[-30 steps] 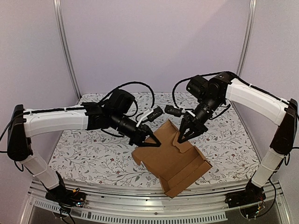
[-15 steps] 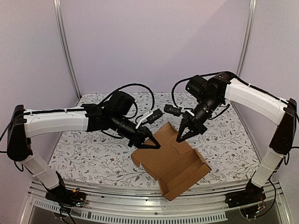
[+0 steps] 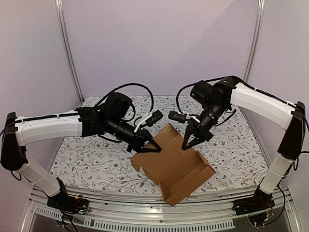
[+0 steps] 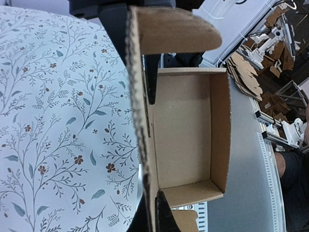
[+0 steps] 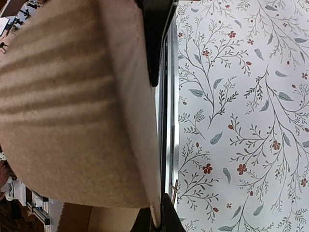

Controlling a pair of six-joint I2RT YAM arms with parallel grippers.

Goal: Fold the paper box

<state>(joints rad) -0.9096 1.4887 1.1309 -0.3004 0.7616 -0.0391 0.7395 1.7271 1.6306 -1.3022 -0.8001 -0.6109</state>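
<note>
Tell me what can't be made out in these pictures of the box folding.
- Right wrist view: the paper box is a close blur filling the left half, hiding its other parts.
- Top view: where the left claw and right claw pinch the cardboard is too small to judge; the box hides the table under it.

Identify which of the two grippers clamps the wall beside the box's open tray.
The left gripper, shut on a side wall of the paper box, tray alongside; the right gripper pinches a broad curved flap instead.
</note>
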